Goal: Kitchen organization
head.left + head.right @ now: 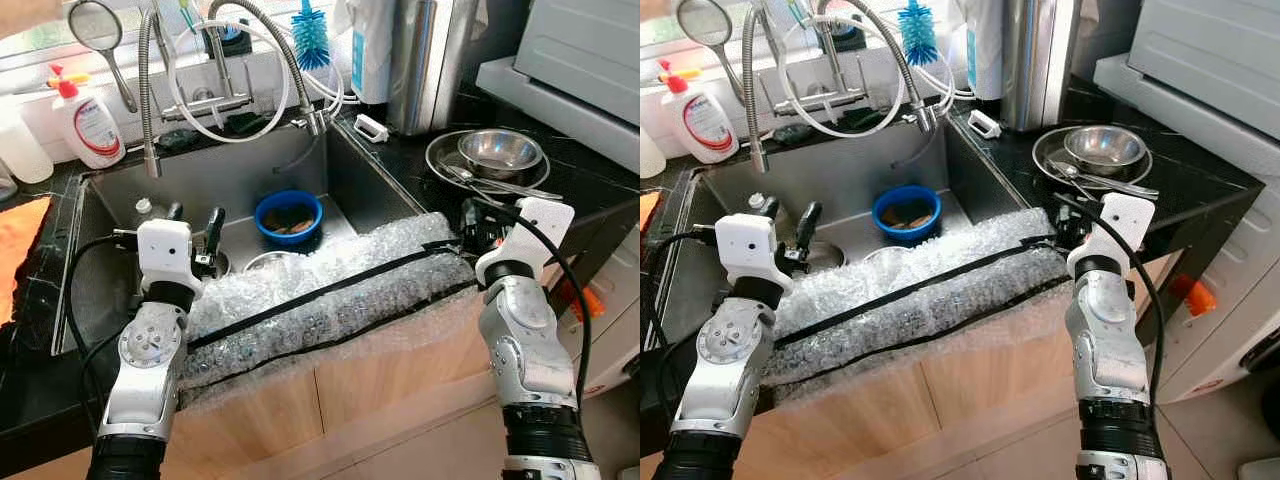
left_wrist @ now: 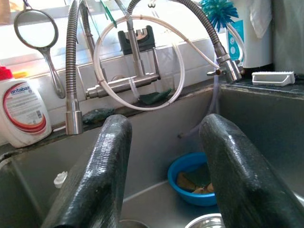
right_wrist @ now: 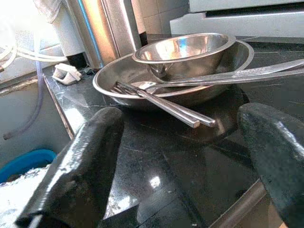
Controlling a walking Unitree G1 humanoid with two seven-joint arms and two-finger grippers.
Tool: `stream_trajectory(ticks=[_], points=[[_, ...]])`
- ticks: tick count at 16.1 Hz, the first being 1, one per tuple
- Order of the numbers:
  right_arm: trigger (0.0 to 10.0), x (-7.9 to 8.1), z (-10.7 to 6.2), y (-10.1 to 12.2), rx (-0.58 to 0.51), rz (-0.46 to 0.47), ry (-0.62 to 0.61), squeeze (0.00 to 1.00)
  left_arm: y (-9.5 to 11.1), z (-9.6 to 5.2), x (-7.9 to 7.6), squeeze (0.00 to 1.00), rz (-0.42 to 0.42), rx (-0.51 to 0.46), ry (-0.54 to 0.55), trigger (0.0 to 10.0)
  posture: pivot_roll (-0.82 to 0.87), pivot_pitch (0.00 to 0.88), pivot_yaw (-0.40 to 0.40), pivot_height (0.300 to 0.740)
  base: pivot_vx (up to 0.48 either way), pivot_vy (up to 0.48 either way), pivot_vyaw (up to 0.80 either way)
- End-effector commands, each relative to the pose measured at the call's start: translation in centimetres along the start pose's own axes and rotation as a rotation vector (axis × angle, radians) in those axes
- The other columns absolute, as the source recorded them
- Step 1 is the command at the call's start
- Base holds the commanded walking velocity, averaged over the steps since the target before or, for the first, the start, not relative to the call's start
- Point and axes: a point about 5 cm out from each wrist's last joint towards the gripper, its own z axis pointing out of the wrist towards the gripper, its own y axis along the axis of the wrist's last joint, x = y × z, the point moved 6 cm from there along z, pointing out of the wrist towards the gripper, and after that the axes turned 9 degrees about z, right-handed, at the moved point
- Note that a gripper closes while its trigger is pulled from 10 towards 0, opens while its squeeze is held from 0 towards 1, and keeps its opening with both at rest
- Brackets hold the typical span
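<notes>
A blue bowl (image 1: 289, 213) with brown scraps stands in the steel sink (image 1: 250, 165), beside a steel dish rim (image 1: 262, 260). My left gripper (image 1: 196, 214) is open over the sink's near left part, with nothing between its fingers, and points toward the sink's back wall. On the black counter at the right, a steel plate (image 3: 102, 83) holds a steel bowl (image 3: 185, 50), forks (image 3: 161, 104) and a spoon (image 3: 228, 76). My right gripper (image 3: 183, 114) is open a little short of that plate (image 1: 440, 155), holding nothing.
Bubble wrap (image 1: 330, 295) covers the sink's front edge. Two flexible faucets (image 1: 150, 110) and a white hose arch over the sink. A soap bottle (image 1: 90, 125), a strainer (image 1: 97, 25) and a blue brush (image 1: 310, 35) line the back. A white appliance (image 1: 580, 60) stands at the right.
</notes>
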Motion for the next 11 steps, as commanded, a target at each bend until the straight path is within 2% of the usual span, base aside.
stream_trajectory(ticks=[1, 5, 6, 7, 11], points=[[10.0, 0.33, 0.29, -0.02, 0.009, 0.009, -0.003, 0.00, 0.13, -0.04, 0.31, 0.00, 0.021, -0.005, 0.008, 10.0, -0.13, 0.000, 0.093, 0.740, 0.000, 0.000, 0.00], [10.0, 0.29, 0.39, 0.28, -0.003, 0.009, -0.009, 0.00, 0.11, -0.08, 0.22, 0.00, 0.019, -0.005, 0.006, 10.0, -0.13, 0.000, 0.093, 0.740, 0.000, 0.000, 0.00], [2.9, 0.35, 0.39, 0.37, -0.007, 0.011, -0.006, 0.00, 0.12, -0.08, 0.20, 0.00, 0.019, -0.005, 0.005, 10.0, -0.13, 0.000, 0.094, 0.740, 0.000, 0.000, 0.00], [0.0, 0.40, 0.38, 0.43, -0.010, 0.011, -0.003, 0.00, 0.12, -0.08, 0.17, 0.00, 0.019, -0.005, 0.005, 10.0, -0.13, 0.000, 0.092, 0.740, 0.000, 0.000, 0.00], [0.0, 0.62, 0.45, 0.72, -0.022, 0.013, 0.005, 0.00, 0.12, -0.08, 0.18, 0.00, 0.018, -0.005, 0.007, 10.0, -0.13, 0.000, 0.091, 0.740, 0.000, 0.000, 0.00]])
